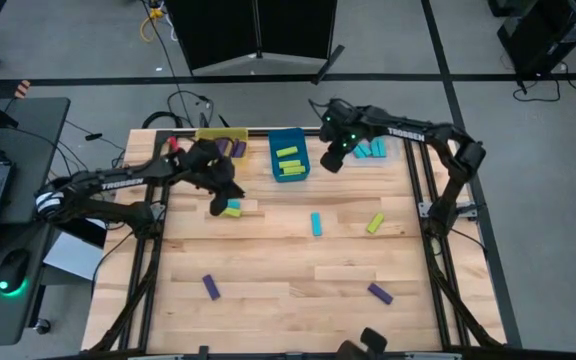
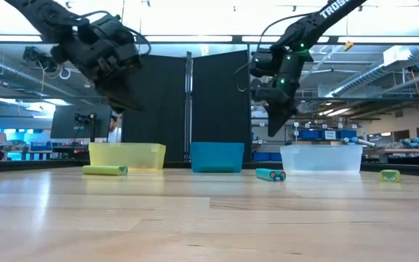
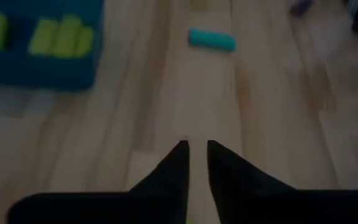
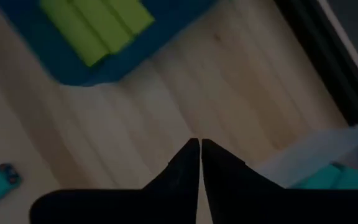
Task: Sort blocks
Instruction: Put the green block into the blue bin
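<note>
high view, upper centre: left gripper (image 1: 218, 205) and right gripper (image 1: 330, 160) hang empty, fingers nearly together (between picks, likely). next needs descending onto the lime-and-cyan rectangular block (image 1: 231, 209) just beside the left one.

Grey floor (image 1: 78, 45), black panels (image 2: 188, 109), laptop desk (image 1: 13, 180)

Three bins line my table's (image 1: 288, 262) far edge. From its middle, the left bin (image 1: 211, 134) sits at eleven o'clock, the middle bin (image 1: 276, 140) at twelve, the right bin (image 1: 388, 152) at one. My left gripper (image 1: 220, 195) hangs over a block (image 1: 231, 210) at ten. My right gripper (image 1: 331, 163) hangs between the middle and right bins. Loose blocks lie at centre (image 1: 316, 223), three (image 1: 375, 222), eight (image 1: 211, 287) and four (image 1: 379, 293).
</note>
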Available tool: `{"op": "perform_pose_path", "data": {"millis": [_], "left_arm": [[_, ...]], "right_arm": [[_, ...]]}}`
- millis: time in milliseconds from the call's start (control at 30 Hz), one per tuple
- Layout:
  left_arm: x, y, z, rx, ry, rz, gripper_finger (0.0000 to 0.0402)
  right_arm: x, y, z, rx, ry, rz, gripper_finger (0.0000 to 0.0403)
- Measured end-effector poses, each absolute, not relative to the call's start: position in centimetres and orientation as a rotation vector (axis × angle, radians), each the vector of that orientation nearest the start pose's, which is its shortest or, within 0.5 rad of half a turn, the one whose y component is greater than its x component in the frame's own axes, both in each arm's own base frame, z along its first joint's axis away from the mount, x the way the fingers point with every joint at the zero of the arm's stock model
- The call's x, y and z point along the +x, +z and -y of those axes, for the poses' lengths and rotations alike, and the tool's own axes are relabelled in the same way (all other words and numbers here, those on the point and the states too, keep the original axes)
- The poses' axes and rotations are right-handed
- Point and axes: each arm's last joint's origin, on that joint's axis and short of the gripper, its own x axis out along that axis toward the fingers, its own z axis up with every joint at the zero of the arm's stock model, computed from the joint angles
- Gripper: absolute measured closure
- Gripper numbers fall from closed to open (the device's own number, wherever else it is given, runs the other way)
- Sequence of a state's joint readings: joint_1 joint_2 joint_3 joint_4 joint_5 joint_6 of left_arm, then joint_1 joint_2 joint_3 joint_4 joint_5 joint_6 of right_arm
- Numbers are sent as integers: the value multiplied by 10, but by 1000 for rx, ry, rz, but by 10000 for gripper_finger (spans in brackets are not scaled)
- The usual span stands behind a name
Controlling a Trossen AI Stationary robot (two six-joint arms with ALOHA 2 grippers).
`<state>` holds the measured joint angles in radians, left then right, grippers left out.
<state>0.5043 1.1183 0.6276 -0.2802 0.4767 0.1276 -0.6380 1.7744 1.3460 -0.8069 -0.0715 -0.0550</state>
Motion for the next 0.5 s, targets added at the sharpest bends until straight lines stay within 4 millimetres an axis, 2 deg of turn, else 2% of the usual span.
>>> {"op": "perform_pose_path", "data": {"millis": [133, 233, 333, 500], "left_arm": [[196, 211, -83, -232, -58, -745, 377], [201, 203, -72, -204, -83, -810, 385], [207, 193, -61, -148, -93, -880, 370], [218, 176, -51, -82, -68, -990, 313]], "right_arm": [[291, 227, 198, 341, -418, -1178, 390], [292, 231, 194, 315, -408, -1173, 394], [293, 234, 191, 292, -396, -1168, 386], [291, 241, 187, 278, -395, -1160, 372]]}}
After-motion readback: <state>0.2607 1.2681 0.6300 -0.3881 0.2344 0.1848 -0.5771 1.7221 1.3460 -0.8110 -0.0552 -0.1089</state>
